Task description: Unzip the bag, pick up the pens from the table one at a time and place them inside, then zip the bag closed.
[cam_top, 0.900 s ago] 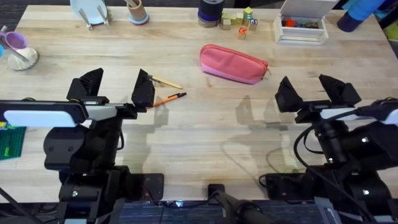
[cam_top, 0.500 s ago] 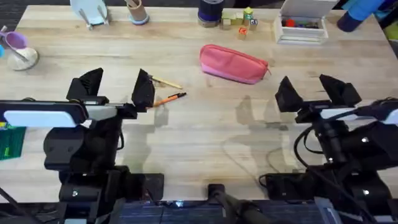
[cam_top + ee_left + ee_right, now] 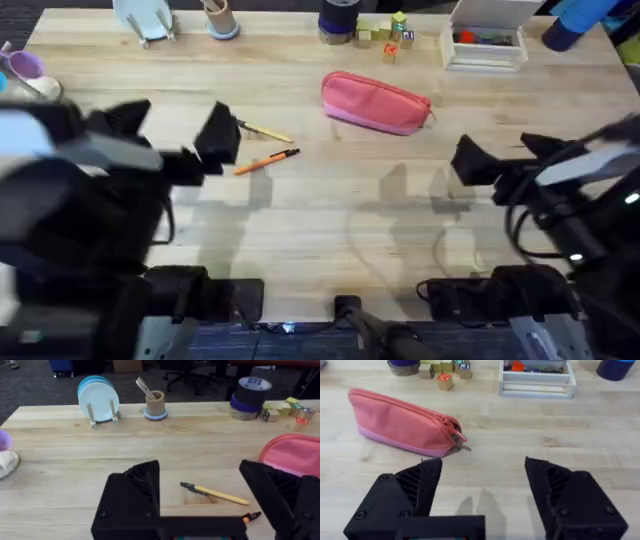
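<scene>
The pink bag (image 3: 375, 102) lies zipped on the wooden table (image 3: 330, 200), right of centre toward the back; its zipper pull (image 3: 458, 436) points to the right. Two pens lie left of it: a tan-yellow pen (image 3: 266, 132) and an orange pen (image 3: 267, 160) with a black tip. My left gripper (image 3: 172, 130) hovers open just left of the pens, which show between its fingers (image 3: 135, 495) in the left wrist view, the tan-yellow pen (image 3: 215, 493) in full. My right gripper (image 3: 510, 155) is open, nearer than the bag (image 3: 402, 422) and to its right.
Along the back edge stand a blue plate in a rack (image 3: 147, 18), a cup with sticks (image 3: 220, 18), tape rolls (image 3: 338, 18), toy blocks (image 3: 388, 34) and a white tray (image 3: 486, 42). A purple spoon and a white bowl (image 3: 30, 82) sit far left.
The left arm has risen toward the camera, and both arms look larger and blurred. The left gripper shifted slightly left and back; the right shifted right. Bag and pens have not moved.
</scene>
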`<state>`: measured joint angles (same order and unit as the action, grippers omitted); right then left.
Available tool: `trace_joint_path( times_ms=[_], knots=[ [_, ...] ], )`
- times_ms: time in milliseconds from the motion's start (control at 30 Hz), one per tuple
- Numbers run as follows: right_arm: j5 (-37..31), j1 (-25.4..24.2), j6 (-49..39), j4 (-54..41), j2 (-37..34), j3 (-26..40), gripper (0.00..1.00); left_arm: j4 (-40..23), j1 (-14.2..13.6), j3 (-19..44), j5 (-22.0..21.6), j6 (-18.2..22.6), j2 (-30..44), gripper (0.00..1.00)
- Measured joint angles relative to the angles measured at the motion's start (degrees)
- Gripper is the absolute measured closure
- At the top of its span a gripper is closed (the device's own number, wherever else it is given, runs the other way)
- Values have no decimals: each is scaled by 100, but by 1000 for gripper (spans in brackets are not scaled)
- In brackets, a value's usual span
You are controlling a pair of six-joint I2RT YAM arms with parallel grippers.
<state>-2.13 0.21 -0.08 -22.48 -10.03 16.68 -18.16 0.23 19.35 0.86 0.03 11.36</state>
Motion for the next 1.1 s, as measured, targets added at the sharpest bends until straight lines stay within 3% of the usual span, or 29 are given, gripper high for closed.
trace_joint_path(
  times_ms=[300, 500, 667, 867, 1100],
  knots=[
    [0, 0, -48, -1388, -2247, 2277, 6, -1007, 0, 2559, 470, 228, 2943, 6],
    [2, 0, -195, -2070, -3513, 3466, 7, -1911, 0, 4169, 1267, 915, 4805, 6],
    [90, 0, -249, -2751, -4208, 4391, 6, -2736, 0, 5285, 1828, 1749, 5874, 7],
    [199, 0, -297, -3218, -4687, 5126, 6, -3474, 0, 6022, 2176, 2673, 6596, 7],
    [220, 0, -298, -3272, -4747, 5214, 6, -3657, 0, 6100, 2382, 3527, 6660, 7]
  ],
)
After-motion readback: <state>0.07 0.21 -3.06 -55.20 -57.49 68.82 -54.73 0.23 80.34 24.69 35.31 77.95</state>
